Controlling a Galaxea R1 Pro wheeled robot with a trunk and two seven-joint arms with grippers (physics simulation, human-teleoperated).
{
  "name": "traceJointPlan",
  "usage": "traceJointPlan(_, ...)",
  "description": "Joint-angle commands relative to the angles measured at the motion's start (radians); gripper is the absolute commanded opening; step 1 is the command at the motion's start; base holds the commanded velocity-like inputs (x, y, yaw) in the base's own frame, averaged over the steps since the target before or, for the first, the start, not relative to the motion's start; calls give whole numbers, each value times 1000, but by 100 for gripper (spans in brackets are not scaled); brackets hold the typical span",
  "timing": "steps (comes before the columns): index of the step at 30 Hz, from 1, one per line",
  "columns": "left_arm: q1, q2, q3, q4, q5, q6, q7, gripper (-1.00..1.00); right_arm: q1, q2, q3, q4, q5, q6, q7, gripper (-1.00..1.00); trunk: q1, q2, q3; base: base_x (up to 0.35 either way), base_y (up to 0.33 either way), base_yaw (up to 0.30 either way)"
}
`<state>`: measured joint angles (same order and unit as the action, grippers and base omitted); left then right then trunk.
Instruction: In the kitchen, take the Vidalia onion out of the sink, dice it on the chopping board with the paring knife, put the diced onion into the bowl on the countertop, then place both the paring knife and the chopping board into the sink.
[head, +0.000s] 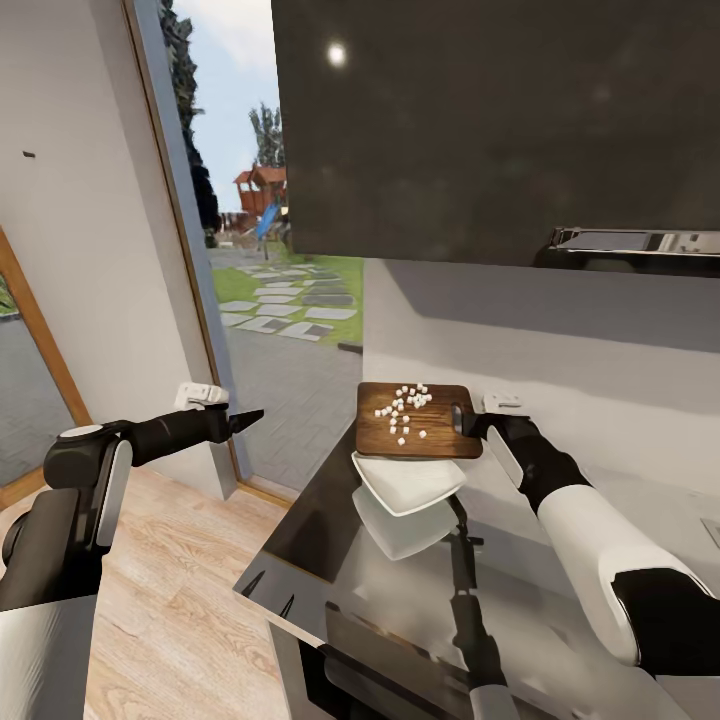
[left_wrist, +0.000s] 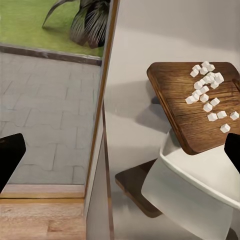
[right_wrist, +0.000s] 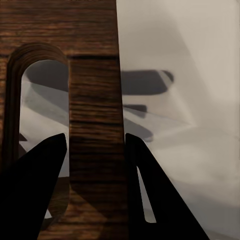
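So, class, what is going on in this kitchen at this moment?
The right gripper is shut on the handle end of the chopping board, holding it above the white bowl on the countertop. Diced onion lies on the board. The left gripper hangs off to the side beyond the counter.

chopping board (head: 415, 422): near edge overlaps bowl (head: 408, 484) rim, hiding it | board's handle end cut off in left wrist view

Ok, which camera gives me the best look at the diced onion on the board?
Left wrist view: the diced onion shows as separate white cubes on the chopping board. Head view shows them small and distant. Right wrist view shows board wood between the fingers.
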<state>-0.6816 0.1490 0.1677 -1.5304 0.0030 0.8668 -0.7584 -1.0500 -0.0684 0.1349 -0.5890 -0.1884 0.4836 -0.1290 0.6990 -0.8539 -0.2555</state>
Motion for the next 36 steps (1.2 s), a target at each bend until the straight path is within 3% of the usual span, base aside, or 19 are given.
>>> traceJointPlan(1,-1,0,1,-1,0,7,-4,100,-1,-1,8,-2,-11,4,-8,-100,0,-1,-1,0,0,0)
traceJointPlan(16,-1,0,1,-1,0,8,-4,100,0,-2,8,-2,-11,4,-7,-100,0,-1,-1,0,0,0)
traceJointPlan(25,-1,0,1,-1,0,8,-4,100,3,-2,8,8,-11,-73,-6,-100,0,-1,-1,0,0,0)
traceJointPlan(36,-1,0,1,-1,0,7,-4,100,4,-2,8,17,-11,-83,-6,-100,0,-1,-1,0,0,0)
